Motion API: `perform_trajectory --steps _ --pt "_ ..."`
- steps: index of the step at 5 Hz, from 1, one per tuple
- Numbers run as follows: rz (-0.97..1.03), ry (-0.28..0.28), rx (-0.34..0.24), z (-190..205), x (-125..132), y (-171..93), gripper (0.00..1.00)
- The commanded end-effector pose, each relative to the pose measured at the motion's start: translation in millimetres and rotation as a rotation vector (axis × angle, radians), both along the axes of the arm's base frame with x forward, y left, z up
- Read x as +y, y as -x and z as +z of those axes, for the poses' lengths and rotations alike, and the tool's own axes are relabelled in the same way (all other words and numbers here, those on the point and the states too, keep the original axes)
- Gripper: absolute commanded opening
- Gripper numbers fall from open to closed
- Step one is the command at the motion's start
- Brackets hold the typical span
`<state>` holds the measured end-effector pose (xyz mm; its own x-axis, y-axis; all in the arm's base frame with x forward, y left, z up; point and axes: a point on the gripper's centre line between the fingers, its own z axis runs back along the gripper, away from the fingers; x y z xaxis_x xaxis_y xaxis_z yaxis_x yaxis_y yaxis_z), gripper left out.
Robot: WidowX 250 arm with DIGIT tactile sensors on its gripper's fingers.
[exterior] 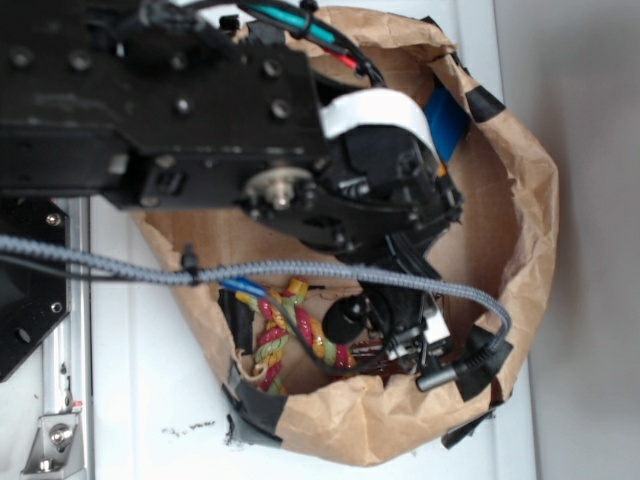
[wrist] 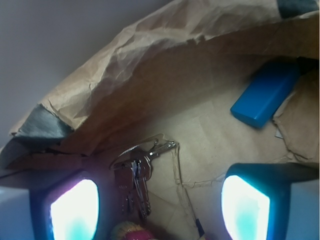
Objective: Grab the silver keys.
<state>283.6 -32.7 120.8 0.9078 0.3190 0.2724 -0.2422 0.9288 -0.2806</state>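
The silver keys (wrist: 137, 180) lie on the floor of a brown paper bag (wrist: 125, 85), a small bunch on a ring with a long metal clasp (wrist: 162, 147) pointing up and right. My gripper (wrist: 160, 210) is open above them. Its left finger (wrist: 75, 210) and right finger (wrist: 245, 207) stand wide apart, and the keys sit in the gap, closer to the left finger. Nothing is held. In the exterior view the gripper (exterior: 405, 335) reaches down into the bag (exterior: 520, 200) and hides the keys.
A red-yellow-green twisted rope toy (exterior: 290, 335) lies in the bag beside the gripper, and its end (wrist: 132, 231) shows just below the keys. A flat blue block (wrist: 265, 95) rests against the far bag wall. Crumpled bag walls with black tape close in all round.
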Motion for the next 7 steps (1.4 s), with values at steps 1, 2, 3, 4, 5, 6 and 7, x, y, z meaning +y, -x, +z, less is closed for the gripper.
perform_trajectory --steps 1,2,3,4,5,6,7 --pt "0.065 -0.001 0.038 3.7 8.9 -4.5 1.0" --pt "0.093 -0.035 0.073 -6.6 21.3 -3.8 1.0" --pt "0.138 -0.085 0.034 -21.3 16.3 -5.5 1.0" --pt "0.253 0.0 0.033 -28.5 7.6 -11.7 1.0" --pt "0.263 0.054 0.023 -25.7 -2.9 -9.5 1.0" --pt "0.258 0.078 0.035 -24.7 -12.3 -7.4 1.0" --pt "0.242 0.096 0.019 -23.8 -20.5 -5.5 1.0"
